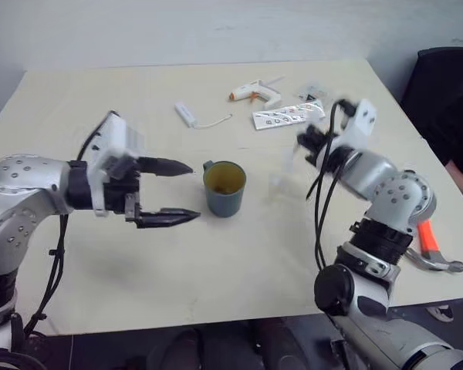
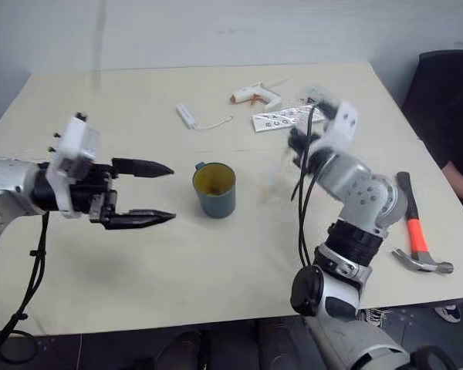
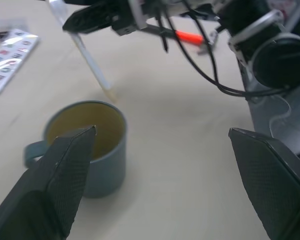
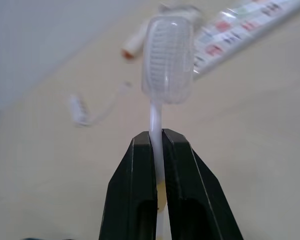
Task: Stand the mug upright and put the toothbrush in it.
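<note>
Pale wooden table (image 1: 216, 262) set against a plain light wall; mug (image 1: 224, 188) upright near centre, just beyond the left pincer (image 1: 177, 193), fingers spread wide; right pincer (image 4: 157, 145) pinching the toothbrush (image 4: 168, 60) by its neck, held above the table; glue gun (image 1: 256, 92) at far edge; hammer (image 2: 415, 231) at right edge.

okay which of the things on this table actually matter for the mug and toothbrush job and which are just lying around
Job: upright dark teal-blue mug; slim cream-white plastic toothbrush.

Lying about: white glue gun; small white stick with thin cord; printed flat packet; orange-handled hammer.
</note>
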